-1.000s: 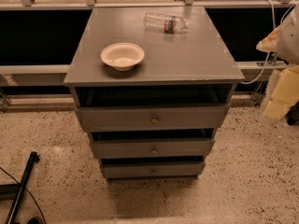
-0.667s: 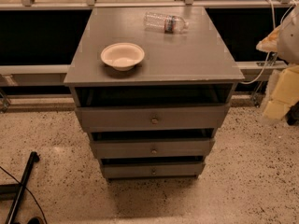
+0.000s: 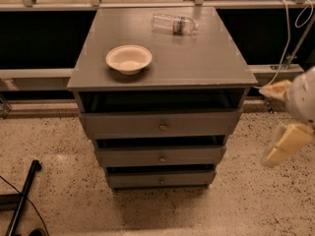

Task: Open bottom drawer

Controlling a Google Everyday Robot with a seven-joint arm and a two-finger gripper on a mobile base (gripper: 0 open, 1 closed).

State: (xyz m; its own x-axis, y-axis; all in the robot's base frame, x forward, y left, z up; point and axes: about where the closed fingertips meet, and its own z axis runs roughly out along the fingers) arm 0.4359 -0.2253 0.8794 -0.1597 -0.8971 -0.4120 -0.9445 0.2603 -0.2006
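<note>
Gripper (image 3: 269,124) spread wide, empty, well right of bottom drawer (image 3: 147,180); risk: tiny knob (image 3: 161,180), fingers cld slip or catch mid drawer (image 3: 128,157).

1. Floor (image 3: 162,210) in front of bottom drawer (image 3: 133,180) is bare; straight way to its knob (image 3: 161,180).
2. Hand (image 3: 267,127) right of the cabinet, apart from it, fingers spread, nothing between.
3. Black pole (image 3: 23,195) on floor lower left, well apart.
4. Bowl (image 3: 129,59) and lying bottle (image 3: 173,23) sit on tabletop (image 3: 197,63), above drawer fronts.
</note>
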